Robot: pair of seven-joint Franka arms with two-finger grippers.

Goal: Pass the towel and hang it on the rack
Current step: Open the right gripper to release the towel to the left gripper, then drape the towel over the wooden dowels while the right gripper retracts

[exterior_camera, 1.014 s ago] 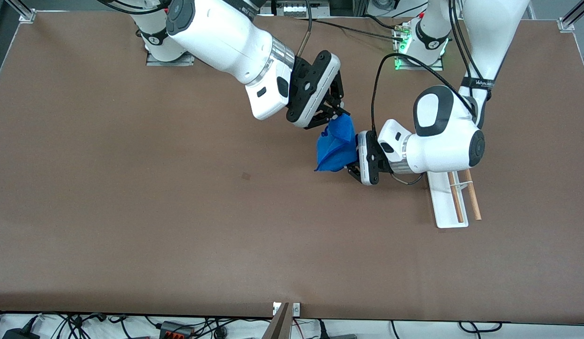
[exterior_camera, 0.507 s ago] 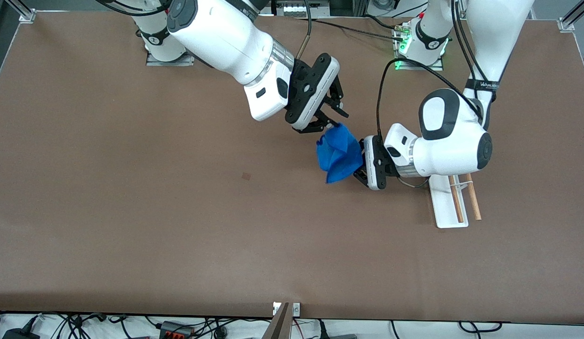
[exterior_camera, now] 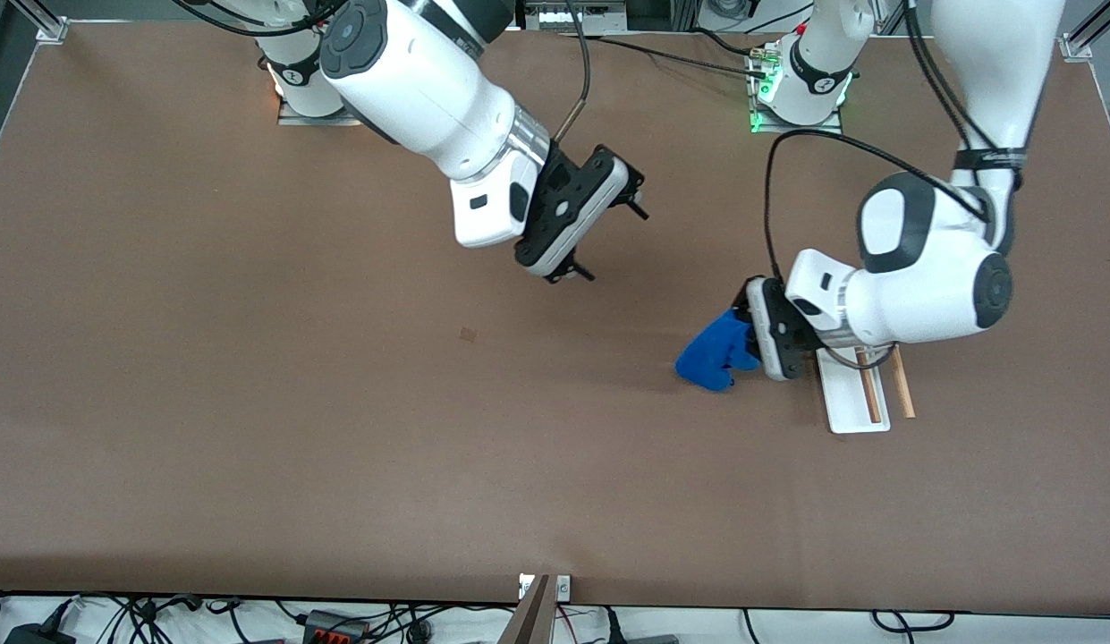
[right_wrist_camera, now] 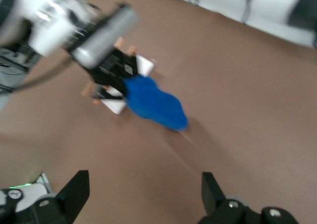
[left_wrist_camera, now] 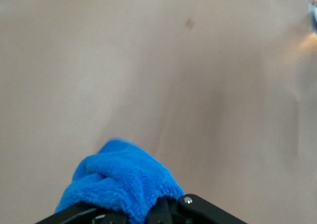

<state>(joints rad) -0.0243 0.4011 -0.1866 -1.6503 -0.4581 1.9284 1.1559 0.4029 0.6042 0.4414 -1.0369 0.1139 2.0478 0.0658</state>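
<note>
Towel (exterior_camera: 715, 355) hangs bunched and blue from my left claw (exterior_camera: 753, 333), which is clamped on it well above the counter (exterior_camera: 250, 429), right beside the rack (exterior_camera: 857, 394). That rack stands toward my left arm's end, its two wooden rods side by side. My right claw (exterior_camera: 608, 234) hovers over mid-counter with fingers spread wide, holding nothing.

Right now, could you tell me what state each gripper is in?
Left gripper: closed on the blue towel, beside the rack.
Right gripper: open, empty.
</note>
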